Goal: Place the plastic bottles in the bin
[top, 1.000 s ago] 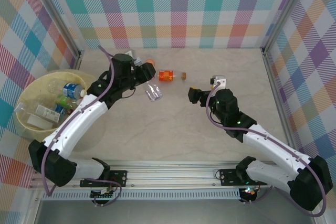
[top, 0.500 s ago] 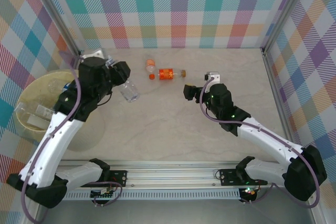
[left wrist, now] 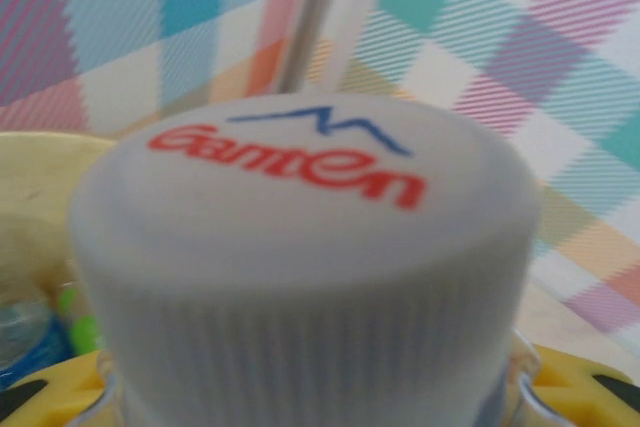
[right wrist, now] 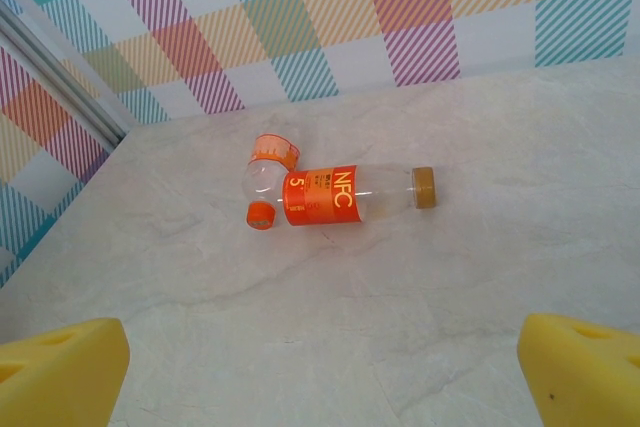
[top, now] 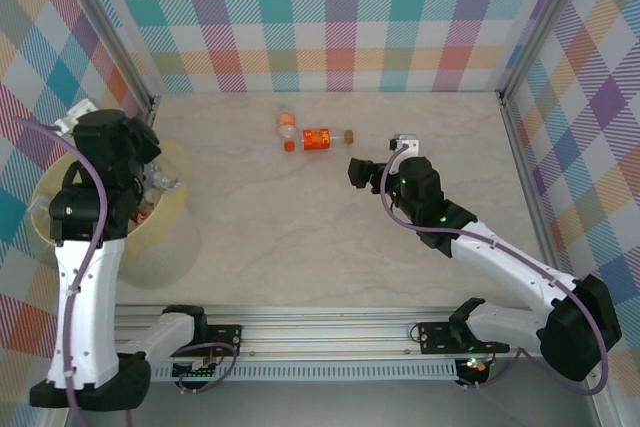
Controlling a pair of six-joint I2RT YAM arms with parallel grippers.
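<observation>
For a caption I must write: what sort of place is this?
Probably a robot test booth, not a home: colourful checked wall panels enclose a pale marble-patterned tabletop, and two white-and-black robot arms are bolted to a metal rail at its near edge.

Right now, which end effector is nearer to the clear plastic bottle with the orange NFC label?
Right. The right end effector is close to the bottle; the left end effector is away over the round pale yellow bin.

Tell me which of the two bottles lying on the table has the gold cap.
The longer bottle with the orange NFC label, lying on its side. The stubby bottle at its base end has an orange cap.
</observation>
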